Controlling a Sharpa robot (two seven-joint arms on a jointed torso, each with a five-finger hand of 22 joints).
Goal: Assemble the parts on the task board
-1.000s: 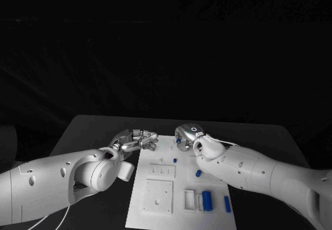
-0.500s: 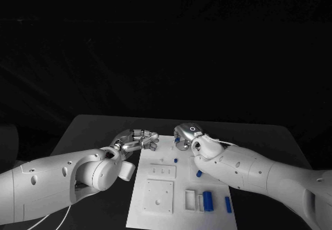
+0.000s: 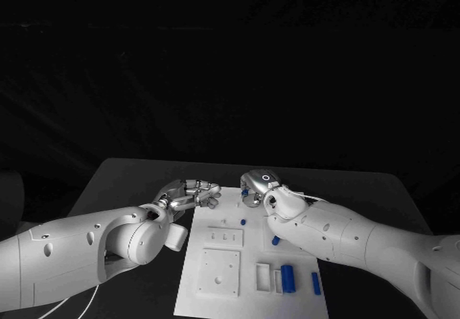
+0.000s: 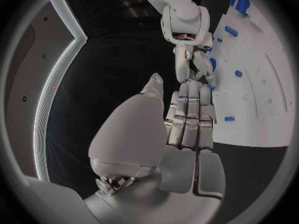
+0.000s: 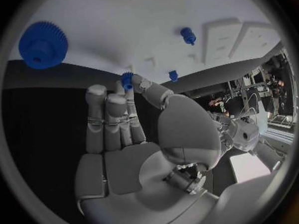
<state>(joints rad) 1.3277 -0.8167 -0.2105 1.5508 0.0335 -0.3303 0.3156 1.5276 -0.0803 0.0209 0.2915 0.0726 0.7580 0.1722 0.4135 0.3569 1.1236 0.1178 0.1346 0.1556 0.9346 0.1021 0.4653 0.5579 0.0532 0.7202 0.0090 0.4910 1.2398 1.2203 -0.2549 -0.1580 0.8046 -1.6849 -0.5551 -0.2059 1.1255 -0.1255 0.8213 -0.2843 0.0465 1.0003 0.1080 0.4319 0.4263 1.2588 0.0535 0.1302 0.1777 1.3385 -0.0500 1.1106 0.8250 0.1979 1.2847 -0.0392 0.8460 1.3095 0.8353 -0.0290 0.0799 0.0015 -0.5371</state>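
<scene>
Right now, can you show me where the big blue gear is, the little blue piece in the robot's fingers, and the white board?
big blue gear (image 5: 42, 45), right wrist view, toothed face.
small blue part (image 5: 127, 79), right wrist view, its top, pinched by the right hand (image 5: 134, 134).
task board (image 3: 223, 292), head view, bare near edge.

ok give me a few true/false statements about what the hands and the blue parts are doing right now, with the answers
1. The right hand pinches a small blue part at its fingertips. True.
2. A large blue gear is held in the left hand. False: the gear lies on the task board, and the left hand holds nothing that can be seen.
3. The left hand sits at the board's far left corner. True.
4. All blue parts are gathered in one pile. False: they are spread out, with a blue cylinder and a thin blue pin at the near end and others further up.
5. Both hands hover over the board's near end. False: both are at its far end.
</scene>
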